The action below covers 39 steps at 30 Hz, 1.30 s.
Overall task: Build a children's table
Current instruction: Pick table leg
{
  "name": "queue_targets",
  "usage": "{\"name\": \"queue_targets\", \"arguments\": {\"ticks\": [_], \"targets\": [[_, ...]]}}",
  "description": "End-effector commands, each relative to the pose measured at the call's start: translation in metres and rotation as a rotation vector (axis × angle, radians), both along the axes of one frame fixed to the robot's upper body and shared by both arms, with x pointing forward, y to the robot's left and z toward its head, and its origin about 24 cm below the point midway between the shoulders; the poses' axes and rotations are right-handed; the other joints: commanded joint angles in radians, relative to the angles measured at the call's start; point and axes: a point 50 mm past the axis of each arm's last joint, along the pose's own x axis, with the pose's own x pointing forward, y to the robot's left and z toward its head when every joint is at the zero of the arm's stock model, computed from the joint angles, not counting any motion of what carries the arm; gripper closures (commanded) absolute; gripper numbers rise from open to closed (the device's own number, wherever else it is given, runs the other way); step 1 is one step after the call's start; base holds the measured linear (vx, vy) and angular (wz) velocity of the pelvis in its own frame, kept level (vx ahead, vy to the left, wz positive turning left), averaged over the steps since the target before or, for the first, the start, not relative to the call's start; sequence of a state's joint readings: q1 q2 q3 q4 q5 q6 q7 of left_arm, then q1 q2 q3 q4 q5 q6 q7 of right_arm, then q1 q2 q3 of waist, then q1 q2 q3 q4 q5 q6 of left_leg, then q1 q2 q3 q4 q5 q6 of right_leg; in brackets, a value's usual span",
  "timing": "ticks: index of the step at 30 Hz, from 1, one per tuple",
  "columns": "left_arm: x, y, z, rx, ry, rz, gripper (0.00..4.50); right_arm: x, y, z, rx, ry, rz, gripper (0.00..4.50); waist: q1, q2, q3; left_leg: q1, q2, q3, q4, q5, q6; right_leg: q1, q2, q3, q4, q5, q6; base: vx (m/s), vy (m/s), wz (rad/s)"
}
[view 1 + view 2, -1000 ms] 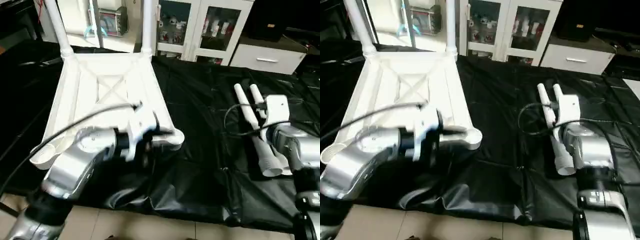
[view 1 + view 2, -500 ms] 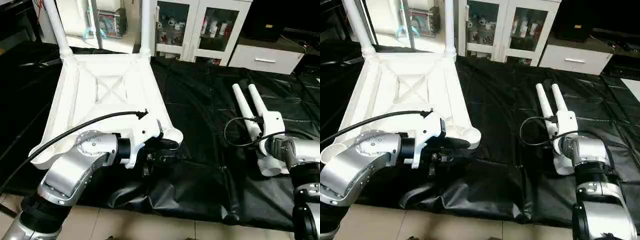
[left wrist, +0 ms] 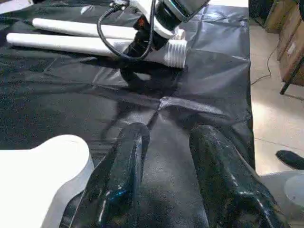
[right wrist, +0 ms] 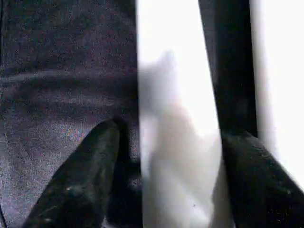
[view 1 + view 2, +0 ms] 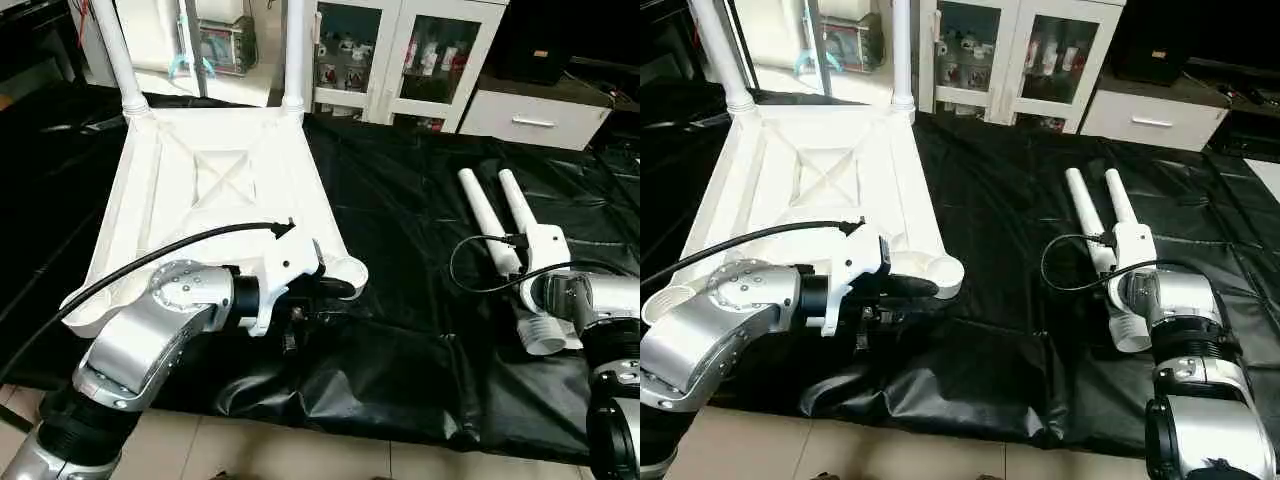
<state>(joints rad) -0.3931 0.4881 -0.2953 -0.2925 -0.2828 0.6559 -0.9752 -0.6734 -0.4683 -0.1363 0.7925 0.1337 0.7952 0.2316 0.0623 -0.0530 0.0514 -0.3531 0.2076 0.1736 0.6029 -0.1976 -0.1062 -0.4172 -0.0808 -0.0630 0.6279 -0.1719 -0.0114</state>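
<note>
The children's table top lies upside down on the black sheet, X-ribs up. Two legs stand in its far corner sockets. My left gripper sits low beside the near-right corner socket. In the left wrist view its jaws are open with only sheet between them. Two loose legs lie side by side on the right. My right gripper straddles one leg, and a thin dark gap shows beside one finger. The other loose leg lies just outside the other finger.
The black sheet covers the work surface, wrinkled along its near edge above the tiled floor. Glass-door cabinets and a white drawer unit stand behind. A black cable arcs over my left forearm.
My left arm has come to rest, with its gripper beside the near-right corner socket. My right wrist has shifted a little along the loose legs toward their wide ends.
</note>
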Motion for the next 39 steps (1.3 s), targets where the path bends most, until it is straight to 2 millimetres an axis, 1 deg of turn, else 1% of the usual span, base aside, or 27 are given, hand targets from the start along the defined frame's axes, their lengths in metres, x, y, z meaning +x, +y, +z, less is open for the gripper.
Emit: {"name": "queue_targets", "arguments": {"ticks": [1,8,10,12,13,14,15,17,18,19,20,21,23,24,25,26,27,28,30,31,32,33,34,35,36,37,39], "targets": [[0.001,-0.003,0.005,0.007,-0.023,-0.013,2.70,0.000,-0.002,0.001,0.006,0.010,-0.004,1.72,0.004,-0.002,-0.065,-0.004,0.006,0.008,-0.065,-0.151,-0.014,0.057,-0.039,0.036,-0.072,-0.235,-0.160,0.000,0.000,0.00],[0.003,-0.001,0.006,0.002,-0.004,0.019,2.70,0.003,0.003,0.006,0.034,-0.021,-0.005,2.32,0.004,-0.003,-0.065,-0.004,0.005,0.009,-0.064,-0.150,-0.015,0.057,-0.038,0.036,-0.071,-0.227,-0.162,0.000,0.000,0.00],[0.006,0.000,0.009,-0.012,-0.011,0.045,2.70,0.007,0.007,0.013,0.076,-0.067,-0.004,2.45,0.004,-0.003,-0.066,-0.005,0.005,0.008,-0.064,-0.140,-0.014,0.059,-0.038,0.036,-0.068,-0.211,-0.162,0.000,0.000,0.00],[0.012,0.001,0.013,-0.025,-0.054,0.078,2.70,0.011,0.017,0.025,0.167,-0.143,0.023,2.60,0.004,-0.003,-0.066,-0.006,0.005,0.008,-0.065,-0.140,-0.011,0.060,-0.037,0.037,-0.069,-0.208,-0.156,0.000,0.000,0.00],[0.012,0.001,0.014,-0.025,-0.059,0.080,2.70,0.011,0.018,0.026,0.174,-0.148,0.025,2.60,0.005,-0.003,-0.067,-0.006,0.005,0.006,-0.065,-0.133,-0.007,0.061,-0.038,0.037,-0.068,-0.201,-0.153,0.000,0.000,0.00],[0.014,0.001,0.015,-0.030,-0.072,0.092,2.70,0.011,0.021,0.029,0.198,-0.163,0.036,2.63,0.004,-0.003,-0.066,-0.007,0.005,0.006,-0.066,-0.131,-0.004,0.061,-0.036,0.036,-0.069,-0.203,-0.152,0.000,0.000,0.00],[0.019,0.002,0.017,-0.041,-0.083,0.126,2.70,0.011,0.026,0.034,0.234,-0.183,0.061,2.66,0.004,-0.001,-0.066,-0.005,0.005,0.006,-0.066,-0.130,-0.003,0.059,-0.037,0.037,-0.069,-0.201,-0.154,0.000,0.000,0.00],[0.024,0.002,0.019,-0.054,-0.095,0.165,2.70,0.010,0.031,0.038,0.267,-0.202,0.087,2.67,0.006,-0.002,-0.067,-0.004,0.007,0.006,-0.065,-0.123,-0.002,0.061,-0.038,0.038,-0.068,-0.192,-0.155,0.000,0.000,0.00],[0.027,0.003,0.019,-0.057,-0.094,0.187,2.70,0.010,0.034,0.042,0.290,-0.225,0.102,2.67,0.007,-0.001,-0.066,-0.005,0.006,0.007,-0.066,-0.121,-0.002,0.060,-0.037,0.038,-0.069,-0.190,-0.156,0.000,0.000,0.00],[0.033,0.003,0.024,-0.098,-0.090,0.242,2.70,0.010,0.042,0.054,0.405,-0.310,0.160,2.67,0.008,-0.003,-0.067,-0.004,0.007,0.007,-0.065,-0.116,-0.001,0.060,-0.039,0.038,-0.068,-0.186,-0.159,0.000,0.000,0.00],[0.035,0.003,0.026,-0.112,-0.088,0.257,2.70,0.010,0.044,0.058,0.437,-0.337,0.179,2.67,0.009,-0.003,-0.067,-0.004,0.006,0.008,-0.065,-0.117,0.003,0.062,-0.038,0.039,-0.069,-0.180,-0.158,0.000,0.000,0.00],[0.039,0.004,0.032,-0.162,-0.084,0.298,2.70,0.007,0.052,0.070,0.543,-0.422,0.247,2.67,0.014,-0.002,-0.070,-0.004,0.008,0.007,-0.064,-0.103,0.020,0.064,-0.039,0.040,-0.064,-0.135,-0.171,0.000,0.000,0.00],[0.042,0.002,0.038,-0.226,-0.055,0.319,2.42,0.003,0.057,0.076,0.642,-0.430,0.298,2.67,0.016,-0.004,-0.070,-0.002,0.008,0.008,-0.064,-0.094,0.029,0.064,-0.038,0.039,-0.063,-0.121,-0.180,0.000,0.000,0.00],[0.043,0.001,0.042,-0.269,-0.035,0.322,2.42,0.000,0.061,0.079,0.703,-0.429,0.335,2.67,0.019,-0.004,-0.070,-0.002,0.009,0.007,-0.064,-0.088,0.032,0.063,-0.039,0.039,-0.063,-0.118,-0.193,0.000,0.000,0.00],[0.044,0.000,0.045,-0.302,-0.019,0.320,2.32,-0.004,0.064,0.082,0.753,-0.428,0.370,2.67,0.021,-0.007,-0.069,-0.003,0.008,0.008,-0.064,-0.089,0.032,0.064,-0.039,0.039,-0.062,-0.124,-0.201,0.000,0.000,0.00],[0.044,-0.001,0.048,-0.332,-0.003,0.316,2.32,-0.007,0.067,0.084,0.798,-0.427,0.405,2.67,0.025,-0.005,-0.068,-0.002,0.009,0.008,-0.064,-0.090,0.032,0.063,-0.041,0.039,-0.065,-0.133,-0.201,0.000,0.000,0.00],[0.043,-0.003,0.053,-0.389,0.022,0.302,2.10,-0.016,0.073,0.091,0.894,-0.451,0.482,2.67,0.030,-0.010,-0.069,-0.001,0.009,0.009,-0.063,-0.092,0.037,0.064,-0.042,0.039,-0.065,-0.137,-0.201,0.000,0.000,0.00],[0.042,-0.004,0.056,-0.428,0.041,0.295,2.01,-0.023,0.077,0.095,0.966,-0.461,0.536,2.67,0.036,-0.011,-0.068,-0.003,0.009,0.008,-0.062,-0.090,0.043,0.067,-0.043,0.040,-0.065,-0.135,-0.201,0.000,0.000,0.00],[0.042,-0.005,0.059,-0.466,0.062,0.291,1.96,-0.030,0.081,0.100,1.040,-0.480,0.589,2.67,0.038,-0.010,-0.068,-0.003,0.011,0.006,-0.064,-0.096,0.048,0.064,-0.045,0.037,-0.070,-0.169,-0.192,0.000,0.000,0.00],[0.041,-0.004,0.061,-0.489,0.083,0.296,1.78,-0.034,0.085,0.104,1.077,-0.498,0.623,2.68,0.038,-0.010,-0.066,-0.003,0.012,0.006,-0.065,-0.100,0.041,0.060,-0.045,0.037,-0.074,-0.195,-0.182,0.000,0.000,0.00],[0.041,-0.004,0.061,-0.489,0.083,0.296,1.66,-0.034,0.085,0.104,1.077,-0.498,0.623,2.68,0.037,-0.013,-0.065,-0.003,0.011,0.007,-0.066,-0.105,0.035,0.060,-0.045,0.037,-0.076,-0.211,-0.177,0.000,0.000,0.00],[0.042,-0.003,0.062,-0.517,0.114,0.309,1.58,-0.038,0.088,0.107,1.115,-0.502,0.656,2.68,0.038,-0.014,-0.063,-0.001,0.010,0.007,-0.067,-0.122,0.020,0.059,-0.045,0.037,-0.081,-0.262,-0.158,0.000,0.000,0.00],[0.042,-0.003,0.063,-0.527,0.124,0.311,1.55,-0.039,0.089,0.108,1.126,-0.502,0.666,2.68,0.039,-0.013,-0.063,-0.002,0.010,0.006,-0.067,-0.126,0.017,0.059,-0.046,0.037,-0.082,-0.274,-0.153,0.000,0.000,0.00],[0.042,-0.003,0.064,-0.533,0.127,0.310,1.55,-0.040,0.090,0.109,1.133,-0.504,0.672,2.68,0.041,-0.013,-0.063,-0.002,0.010,0.005,-0.068,-0.129,0.013,0.057,-0.047,0.036,-0.086,-0.296,-0.138,0.000,0.000,0.00],[0.042,-0.003,0.066,-0.551,0.138,0.311,1.37,-0.041,0.091,0.110,1.144,-0.505,0.686,2.68,0.041,-0.014,-0.062,-0.002,0.010,0.004,-0.069,-0.127,0.008,0.056,-0.046,0.036,-0.086,-0.301,-0.128,0.000,0.000,0.00],[0.042,-0.003,0.066,-0.555,0.140,0.312,1.26,-0.042,0.091,0.110,1.145,-0.505,0.688,2.68,0.042,-0.014,-0.062,-0.002,0.010,0.004,-0.070,-0.127,0.005,0.056,-0.046,0.036,-0.087,-0.303,-0.125,0.000,0.000,0.00],[0.042,-0.003,0.068,-0.567,0.149,0.315,1.19,-0.043,0.092,0.110,1.144,-0.501,0.696,2.68,0.043,-0.016,-0.062,-0.003,0.010,0.003,-0.071,-0.123,-0.001,0.057,-0.046,0.035,-0.087,-0.297,-0.117,0.000,0.000,0.00]]}}
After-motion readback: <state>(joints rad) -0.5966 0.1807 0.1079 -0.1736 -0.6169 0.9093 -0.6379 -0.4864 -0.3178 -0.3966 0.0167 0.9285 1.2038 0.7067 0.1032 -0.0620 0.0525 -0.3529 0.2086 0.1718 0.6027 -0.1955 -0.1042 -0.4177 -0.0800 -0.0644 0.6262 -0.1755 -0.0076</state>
